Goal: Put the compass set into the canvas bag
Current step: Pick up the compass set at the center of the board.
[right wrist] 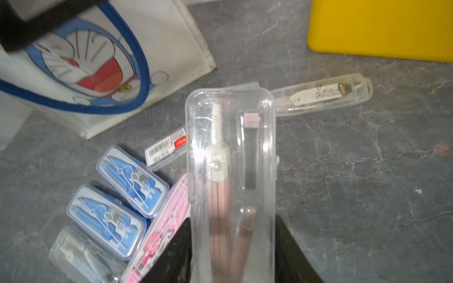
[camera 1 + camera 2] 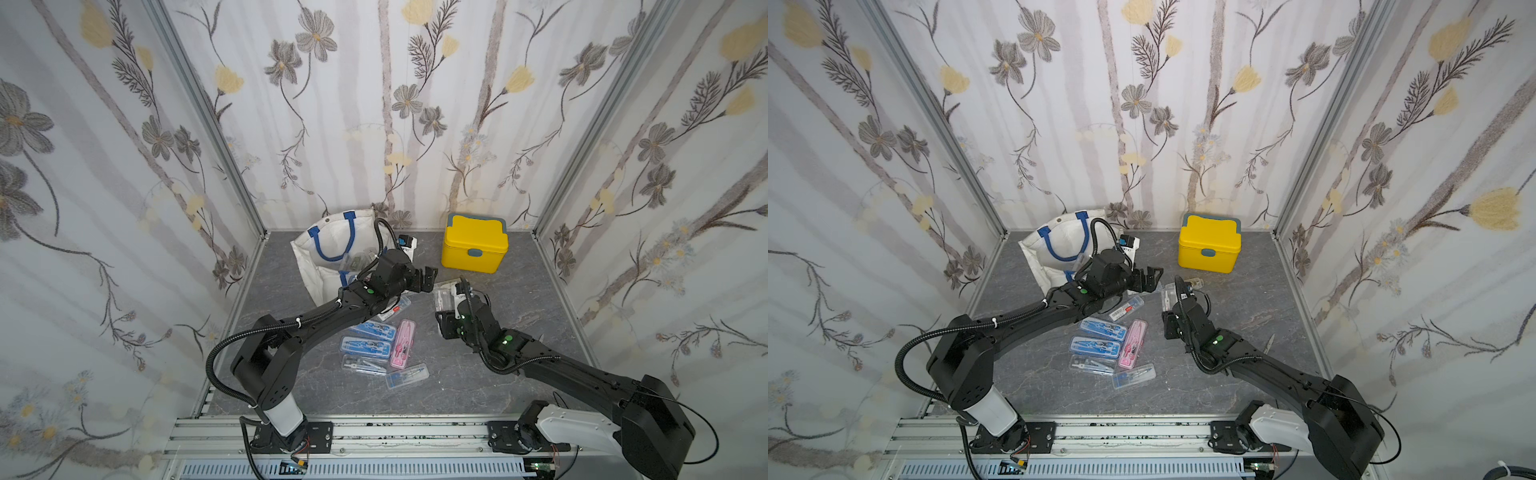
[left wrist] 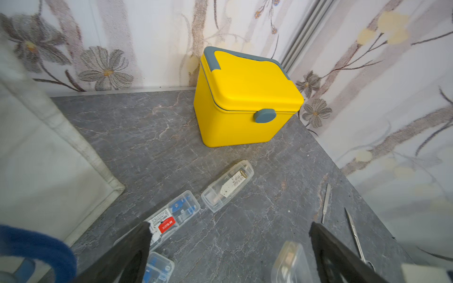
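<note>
A: Surface?
B: Table [image 2: 478, 374], grey stone-look slab with pale veins, matte.
A: Biggest item?
B: Canvas bag [image 2: 328, 237], white woven fabric, slumped at the back on the left, blue rope handles, blue cartoon cat face on the front [image 1: 81, 61].
A: Next?
B: Yellow box [image 2: 473, 245], smooth hard plastic, rounded corners, grey-blue latch, lid down, at the back well right of the bag.
A: Arms?
B: Left gripper [image 2: 430, 276] has its jaws spread wide with nothing between them, just beside the bag's front corner. Right gripper [image 1: 232, 245] is clamped on the compass set [image 1: 230, 159].
A: Describe that.
B: Clear rigid oblong case with rounded ends and a pink-legged compass inside. It sits between bag and box, outside the bag.
A: Loose stuff?
B: Two blue cases [image 2: 365, 345] and a pink case [image 2: 402, 343] lie flat near the table's middle. A worn-label case [image 3: 228, 186], clear, lies near the box. Thin metal scissors [image 3: 353, 232] lie apart on the right.
</note>
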